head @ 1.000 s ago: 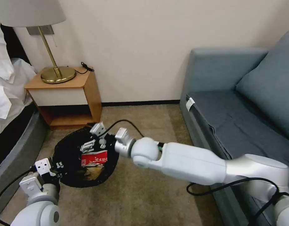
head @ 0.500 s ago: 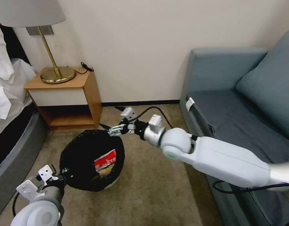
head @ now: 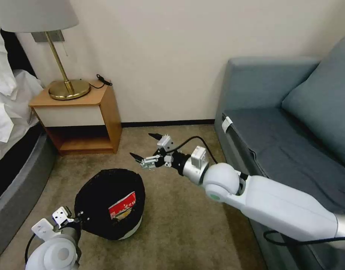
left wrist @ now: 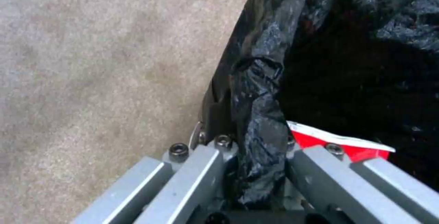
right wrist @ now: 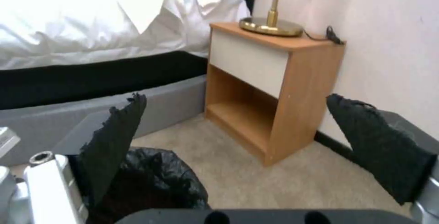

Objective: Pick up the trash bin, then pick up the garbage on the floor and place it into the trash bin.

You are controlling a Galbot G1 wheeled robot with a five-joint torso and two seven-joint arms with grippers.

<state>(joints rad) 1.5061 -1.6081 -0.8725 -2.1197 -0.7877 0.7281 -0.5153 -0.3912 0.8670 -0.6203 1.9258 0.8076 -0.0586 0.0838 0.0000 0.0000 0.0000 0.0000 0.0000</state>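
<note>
Head view
Bin (head: 124,228): small, round and white, on the carpet at lower left, tilted; a crinkly black bag (head: 101,195) spills over its rim.
Carton (head: 122,204): crushed, red and white, lying inside the bag with a scrap of brown paper beside it.
Left hand (head: 73,221): at the bin's near-left rim, against the bag.
Right hand (head: 144,147): over bare carpet beyond the bin, apart from it, its two dark pointed fingertips spread wide and holding nothing.
Floor (head: 172,225): short beige carpet.
Nightstand (head: 80,112): boxy wood with a white drawer front, by the wall, a round brass lamp base (head: 69,89) on top.
Sofa (head: 292,142): grey-blue fabric, along the right.

Left wrist view
Left hand (left wrist: 256,162): flat grey metal fingers (left wrist: 192,179) clenched on a twisted fold of glossy black bag (left wrist: 260,90) at the rim.
Carton (left wrist: 347,146): a red and white corner just inside the bag, next to the fingers.

Right wrist view
Right hand (right wrist: 242,145): released; rough black pads (right wrist: 114,138) stand far apart with carpet between them.
Bag (right wrist: 155,183): wrinkled black plastic below the hand.
Nightstand (right wrist: 270,86): ahead, beside a bed (right wrist: 91,38) with rumpled white sheets.
</note>
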